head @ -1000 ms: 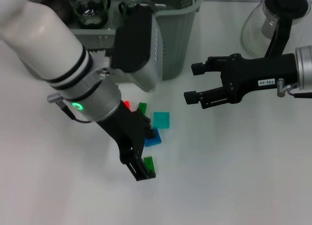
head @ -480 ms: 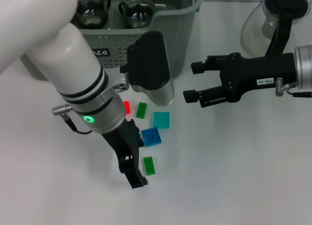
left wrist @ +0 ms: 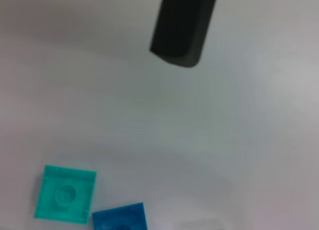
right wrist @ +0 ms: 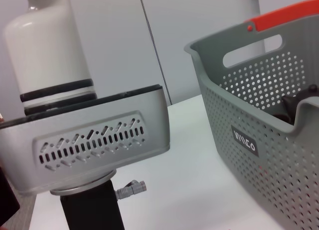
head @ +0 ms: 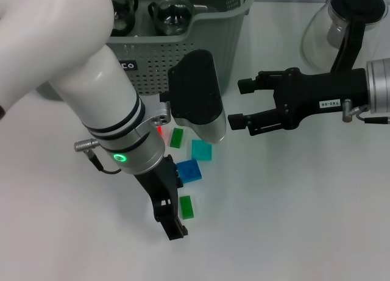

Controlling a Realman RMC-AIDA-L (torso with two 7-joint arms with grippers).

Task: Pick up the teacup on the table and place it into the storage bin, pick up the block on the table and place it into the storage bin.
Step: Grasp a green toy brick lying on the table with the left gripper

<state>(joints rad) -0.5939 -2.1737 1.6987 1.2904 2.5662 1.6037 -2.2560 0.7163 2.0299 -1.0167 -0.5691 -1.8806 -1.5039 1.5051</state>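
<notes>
My left gripper hangs low over the white table, its black fingers pointing down and toward me, and the small green block lies just beside them on the right-arm side, close enough that I cannot tell whether they touch. Those fingers are spread wide, though the wrist housing hides their roots and only a dark finger tip shows in the left wrist view, with nothing between. The block's long axis runs roughly away from me, so I judge the claw needs to shift sideways to straddle it across its short side. Farther back in the cluster are the blue block, the teal flat square, another green block and a red piece half hidden by the arm; all look like hard, studded plastic bricks. My right gripper is spread wide and empty, hovering well off to the side, so the left arm is plainly nearer. The storage bin, grey-green perforated plastic, stands behind the blocks and already holds glass teacups. A glass carafe stands at the far right.
</notes>
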